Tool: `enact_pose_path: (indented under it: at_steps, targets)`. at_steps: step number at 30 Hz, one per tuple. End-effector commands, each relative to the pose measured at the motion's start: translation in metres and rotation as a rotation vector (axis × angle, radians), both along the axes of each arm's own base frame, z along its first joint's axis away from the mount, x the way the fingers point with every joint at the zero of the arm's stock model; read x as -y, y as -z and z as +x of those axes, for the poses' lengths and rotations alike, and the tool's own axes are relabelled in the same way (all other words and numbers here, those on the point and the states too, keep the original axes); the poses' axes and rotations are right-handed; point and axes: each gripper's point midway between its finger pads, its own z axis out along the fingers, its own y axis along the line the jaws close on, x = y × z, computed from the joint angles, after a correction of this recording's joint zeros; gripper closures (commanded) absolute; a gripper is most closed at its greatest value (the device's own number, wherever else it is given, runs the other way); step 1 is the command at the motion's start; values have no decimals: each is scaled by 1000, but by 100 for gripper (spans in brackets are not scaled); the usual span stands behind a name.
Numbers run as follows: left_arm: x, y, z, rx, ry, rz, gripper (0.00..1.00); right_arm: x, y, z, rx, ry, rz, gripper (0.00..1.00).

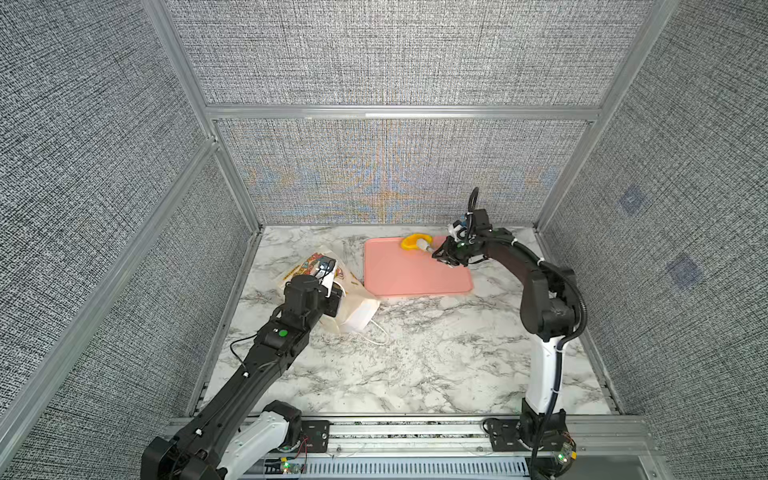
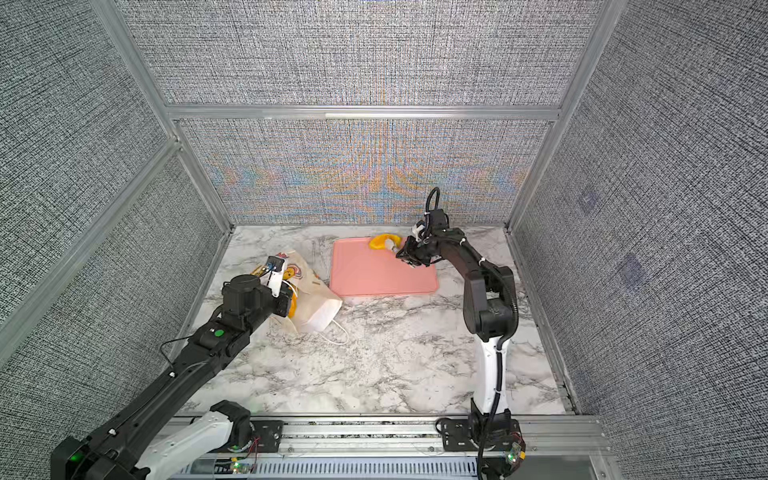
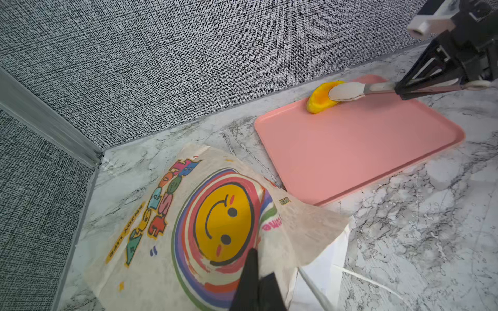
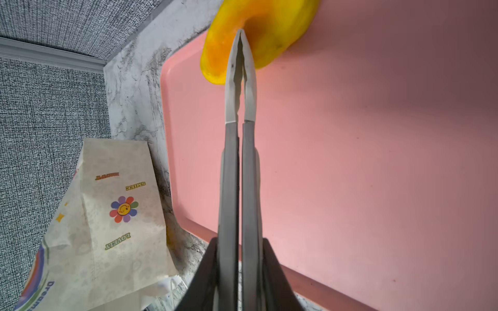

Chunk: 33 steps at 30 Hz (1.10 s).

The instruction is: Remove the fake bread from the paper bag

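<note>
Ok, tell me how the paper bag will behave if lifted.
The paper bag looks thin and creased, so it would probably flop rather than hold shape. It lies on its side on the table, seemingly light, so a push would likely slide it. Its cord handle trails loose and may snag.

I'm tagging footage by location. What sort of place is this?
Most likely a robotics test cell, not a kitchen: a left arm and a right arm mounted on a metal rail, a marble-look tabletop, and grey fabric panels in an aluminium frame closing in three sides.
</note>
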Motion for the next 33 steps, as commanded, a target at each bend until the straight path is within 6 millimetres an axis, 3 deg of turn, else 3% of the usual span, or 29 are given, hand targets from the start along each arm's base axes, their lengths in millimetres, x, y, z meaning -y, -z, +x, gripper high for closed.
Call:
enact_pose_path:
  at_steps: [1,5,7,11,16,20,26,30,33]
  targets:
    - [1,-2,-1,6,10,3,100,8,10,-7,-22,32,-36,100]
    - [-1,-4,-2,14,7,9,100,14,24,-43,-54,43,-50,100]
    - [-2,-3,-4,13,5,7,100,18,32,-72,-71,49,-60,100]
    - [-2,-3,-6,10,8,-3,100,23,19,-125,-39,60,-58,100]
    - [-2,-6,-8,16,7,-18,100,26,-16,-169,13,57,-65,100]
    - [-1,-8,-8,23,5,-37,100,26,-49,-183,62,43,-64,100]
    - [0,-11,-9,25,9,-52,100,19,-95,-172,150,1,-48,100]
    - [2,-10,-8,18,17,-48,100,-11,-119,-181,197,-122,7,100]
    - [3,-8,-7,11,22,-36,100,-46,-129,-212,211,-251,48,97]
